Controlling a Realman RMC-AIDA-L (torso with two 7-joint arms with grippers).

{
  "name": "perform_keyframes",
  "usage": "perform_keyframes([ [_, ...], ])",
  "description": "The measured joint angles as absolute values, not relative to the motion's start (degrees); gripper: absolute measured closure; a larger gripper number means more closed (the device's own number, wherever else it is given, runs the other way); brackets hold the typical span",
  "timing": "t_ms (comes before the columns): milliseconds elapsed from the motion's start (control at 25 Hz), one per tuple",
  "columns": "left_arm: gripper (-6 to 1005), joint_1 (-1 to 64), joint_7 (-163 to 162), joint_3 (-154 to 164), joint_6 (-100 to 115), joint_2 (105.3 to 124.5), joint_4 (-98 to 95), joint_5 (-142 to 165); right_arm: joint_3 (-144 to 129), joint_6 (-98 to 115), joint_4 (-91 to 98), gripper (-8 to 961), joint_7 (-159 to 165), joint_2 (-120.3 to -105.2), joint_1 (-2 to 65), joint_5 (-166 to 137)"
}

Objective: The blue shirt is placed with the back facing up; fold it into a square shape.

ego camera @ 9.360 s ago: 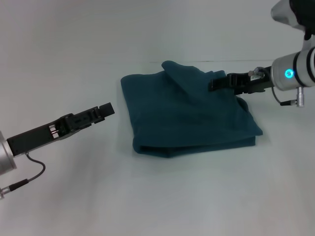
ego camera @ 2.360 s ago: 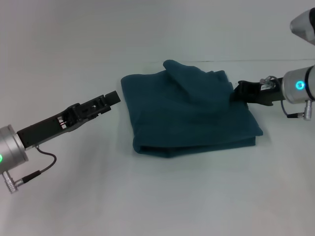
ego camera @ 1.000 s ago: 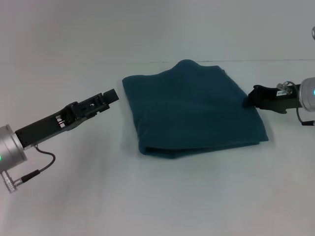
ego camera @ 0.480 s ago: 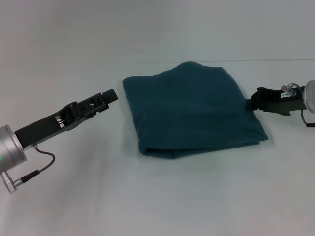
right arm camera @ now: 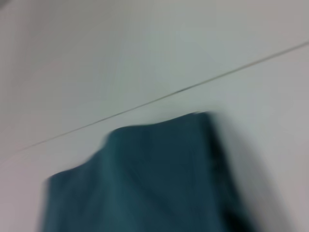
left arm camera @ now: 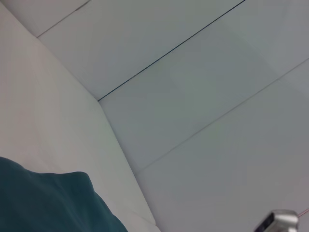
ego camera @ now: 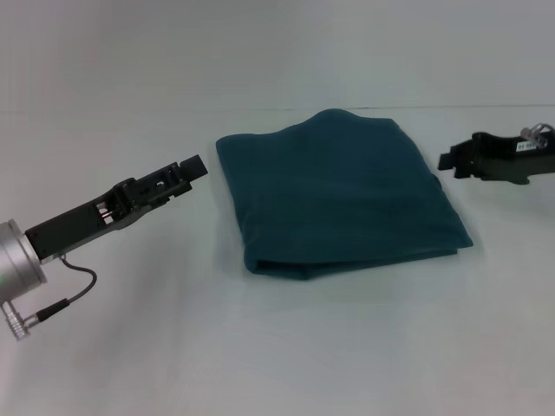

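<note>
I'm seeing the shirt (ego camera: 338, 191) lying folded into a rough rectangle at the counter (ego camera: 286, 347) centre, flat, w/ layered edges showing along the near side. Nothing is touching it.

Left hand (ego camera: 192, 166) is hovering just beside the shirt's left edge, pointing toward it, not in contact. Fingers look closed together, holding nothing.

Right hand (ego camera: 448, 162) is hanging off the shirt's right edge, near but apart, pointing toward it. I can't tell whether it's open or closed.

Left wrist view is showing a shirt corner (left arm camera: 53, 203) on the counter, w/ the white wall behind. Right wrist view is showing the shirt (right arm camera: 140, 179) blurred, against the pale counter.
</note>
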State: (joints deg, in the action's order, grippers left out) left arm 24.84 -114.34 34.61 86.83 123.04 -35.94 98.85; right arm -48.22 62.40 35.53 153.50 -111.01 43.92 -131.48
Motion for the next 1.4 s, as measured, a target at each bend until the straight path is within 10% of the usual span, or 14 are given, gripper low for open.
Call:
perform_keyframes([
  [1160,263,25.0,-115.9,32.7,86.7,122.58,-35.6,99.3,-44.5,75.2,50.0,621,159.0,-109.91,38.7,-136.7],
  [1400,263,27.2,-128.5,36.4,86.0,122.08,-36.0,105.8,-42.9,80.3,49.4,620,155.3,-107.46,39.3,-136.3],
])
